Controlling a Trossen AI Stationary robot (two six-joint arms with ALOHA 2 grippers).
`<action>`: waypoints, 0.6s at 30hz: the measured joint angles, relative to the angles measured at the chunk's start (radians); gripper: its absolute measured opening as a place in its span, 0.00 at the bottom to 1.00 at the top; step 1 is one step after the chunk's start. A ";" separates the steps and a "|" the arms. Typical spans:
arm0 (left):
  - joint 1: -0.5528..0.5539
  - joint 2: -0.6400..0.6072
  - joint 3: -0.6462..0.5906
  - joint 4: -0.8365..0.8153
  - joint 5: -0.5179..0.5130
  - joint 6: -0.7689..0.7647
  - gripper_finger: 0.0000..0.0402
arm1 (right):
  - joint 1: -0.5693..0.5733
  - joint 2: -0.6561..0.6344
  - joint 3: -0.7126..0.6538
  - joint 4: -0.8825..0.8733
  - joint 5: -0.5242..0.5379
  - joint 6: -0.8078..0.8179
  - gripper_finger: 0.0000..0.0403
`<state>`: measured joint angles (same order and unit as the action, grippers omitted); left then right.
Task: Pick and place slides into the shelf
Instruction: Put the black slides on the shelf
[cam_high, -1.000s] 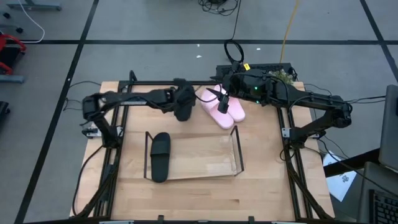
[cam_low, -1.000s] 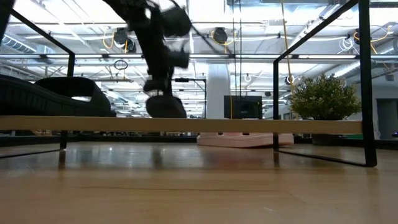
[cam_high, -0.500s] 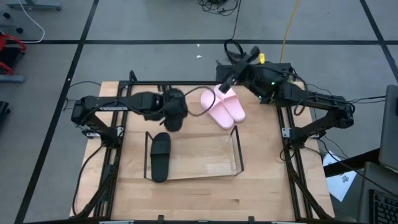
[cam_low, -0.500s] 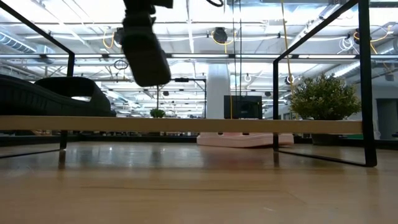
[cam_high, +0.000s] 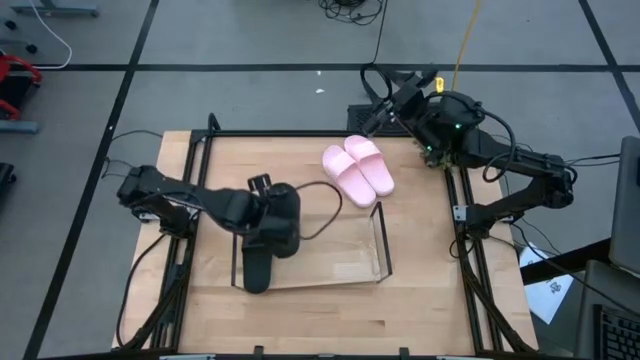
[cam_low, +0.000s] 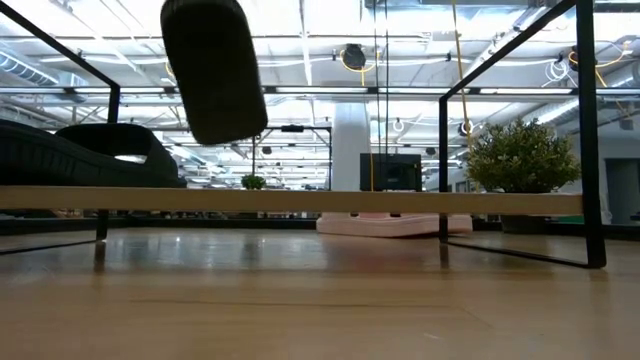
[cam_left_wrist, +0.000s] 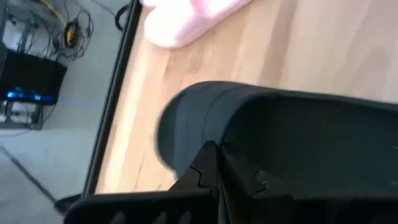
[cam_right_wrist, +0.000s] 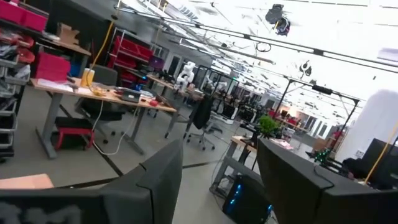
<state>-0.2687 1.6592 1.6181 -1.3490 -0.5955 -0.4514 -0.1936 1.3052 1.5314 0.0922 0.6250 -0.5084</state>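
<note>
I see my left gripper (cam_high: 272, 222) clamped on a black slide (cam_low: 213, 68) above the shelf (cam_high: 380, 240); my right gripper (cam_high: 385, 110) hangs wide, empty.

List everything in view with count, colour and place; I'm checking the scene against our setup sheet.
black slide in shelf: one, matte black, at the shelf's left end, partly under the carried slide.
carried black slide: one, black, held in the air over the shelf's left part.
pink slides: two, pale pink, side by side on the table beyond the shelf.
shelf: one, clear with dark wire end frames, mid-table.
table: one, light wood.
potted plants: two, green, a large one at the table's far right corner, a small one in the room behind.
left gripper: fingers shut on the carried black slide.
right gripper: fingers open, empty, raised at the table's far edge.
</note>
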 joint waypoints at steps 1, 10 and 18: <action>-0.011 0.012 0.013 0.000 -0.001 -0.006 0.00 | 0.000 0.000 0.000 -0.004 0.000 0.000 0.49; -0.070 0.162 0.182 -0.106 -0.005 -0.026 0.00 | 0.000 0.000 0.000 -0.024 -0.002 0.001 0.49; -0.109 0.254 0.237 -0.175 -0.003 -0.042 0.00 | 0.000 0.000 0.000 -0.072 -0.002 0.000 0.49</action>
<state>-0.3775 1.9134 1.8549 -1.5244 -0.5987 -0.4938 -0.1932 1.3052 1.5314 0.0199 0.6235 -0.5087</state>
